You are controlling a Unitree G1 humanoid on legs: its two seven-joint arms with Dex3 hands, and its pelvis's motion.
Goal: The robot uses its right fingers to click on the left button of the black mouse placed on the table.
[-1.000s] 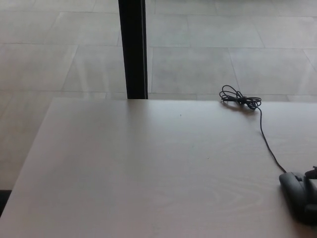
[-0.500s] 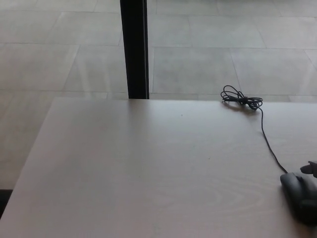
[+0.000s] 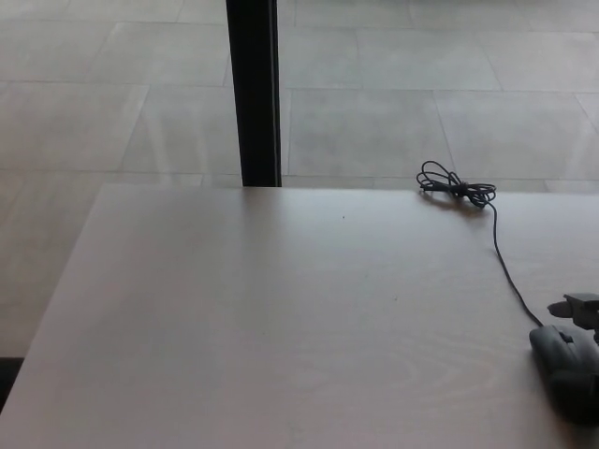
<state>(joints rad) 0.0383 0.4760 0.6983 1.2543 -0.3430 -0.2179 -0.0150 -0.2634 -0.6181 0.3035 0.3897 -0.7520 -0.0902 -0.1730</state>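
The black mouse (image 3: 564,367) lies on the pale wooden table (image 3: 281,318) at the lower right, partly cut off by the picture's edge. Its thin black cable (image 3: 505,267) runs away from it to a coiled bundle (image 3: 454,185) near the table's far edge. A small dark part of my right hand (image 3: 582,304) shows at the right edge, hovering just beyond the mouse's front and casting a small shadow on the table. Another dark finger of that hand shows over the rear part of the mouse; the rest of the hand is out of the picture. My left hand does not show.
A black vertical post (image 3: 253,94) stands behind the table's far edge, left of centre. Grey tiled floor (image 3: 393,84) lies beyond the table.
One visible part of my right hand has lifted from the mouse's front and moved slightly farther away. The mouse and cable have stayed put.
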